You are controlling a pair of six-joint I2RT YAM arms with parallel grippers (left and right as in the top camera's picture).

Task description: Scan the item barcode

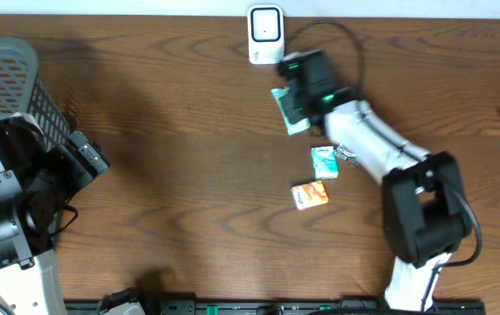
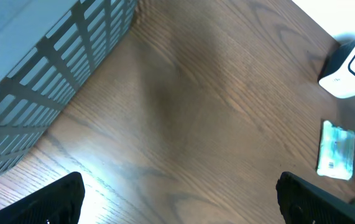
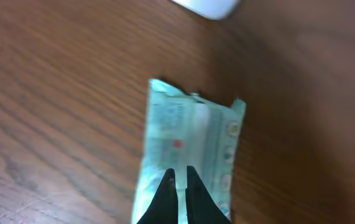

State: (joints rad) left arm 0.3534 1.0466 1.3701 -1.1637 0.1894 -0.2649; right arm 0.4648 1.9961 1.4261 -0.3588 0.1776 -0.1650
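Pale green packet (image 3: 189, 124), crinkled, lying under right gripper (image 3: 179, 173).

I see a brown wood-grain tabletop (image 1: 179, 131), a pale green packet (image 3: 189, 137) with a red dot, a white scanner (image 1: 265, 33), and a grey lattice basket (image 1: 9, 66) upper left.
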